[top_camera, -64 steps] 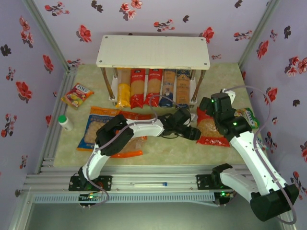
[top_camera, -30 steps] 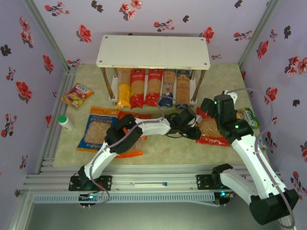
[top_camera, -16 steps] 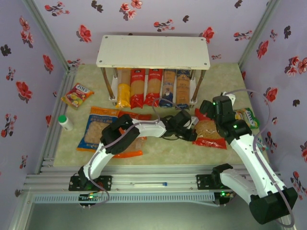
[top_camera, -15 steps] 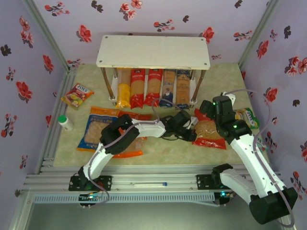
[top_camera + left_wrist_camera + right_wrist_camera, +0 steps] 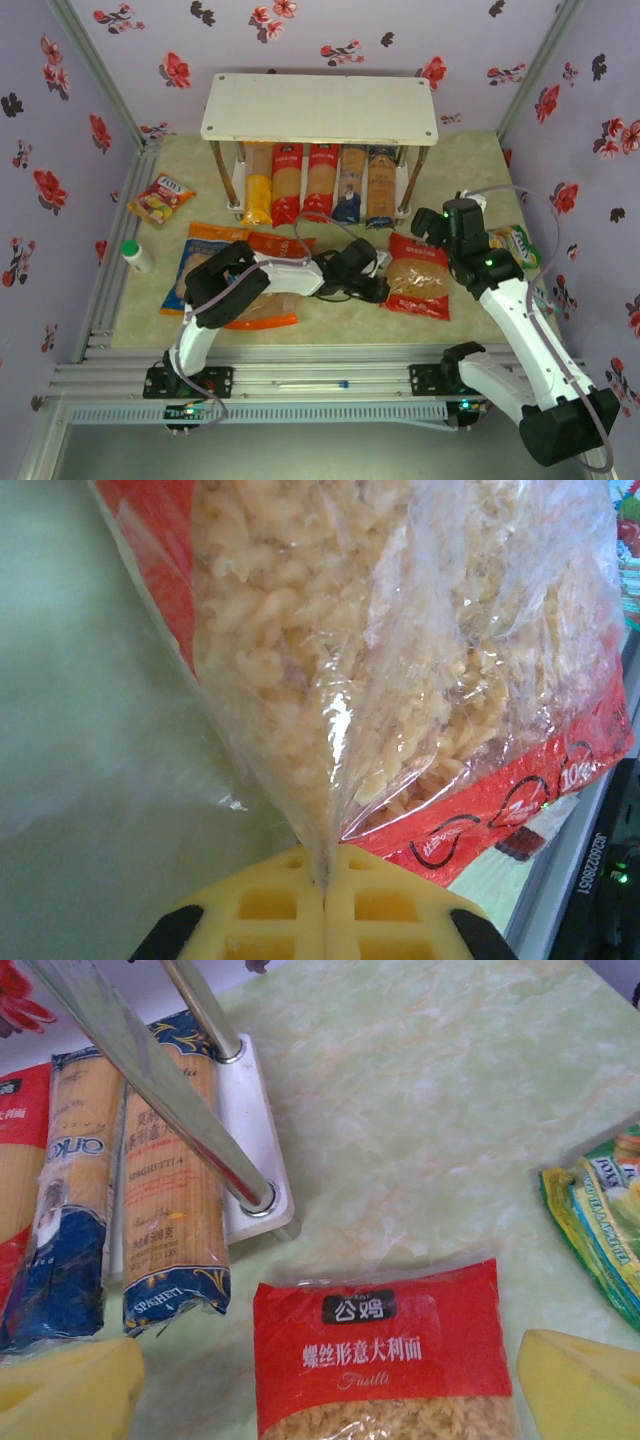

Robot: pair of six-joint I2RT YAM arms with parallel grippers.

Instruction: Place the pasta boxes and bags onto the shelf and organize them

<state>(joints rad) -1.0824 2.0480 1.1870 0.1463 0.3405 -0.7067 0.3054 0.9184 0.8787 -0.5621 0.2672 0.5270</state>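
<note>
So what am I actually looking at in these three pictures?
You are looking at two white robot arms, a left arm and a right arm, bolted to the near edge of a table. The wide picture looks down from above and behind them. The other two come from a small camera on each wrist.

At the back stands a white shelf with five long spaghetti packs on its lower tier. In front lie a blue-orange bag, an orange bag and a red bag of short pasta. There is also a yellow-red snack packet, a green packet and a small bottle.

The yellow left jaws are shut on the red bag's clear edge. The right jaws stand wide open over that bag's far end, holding nothing.
</note>
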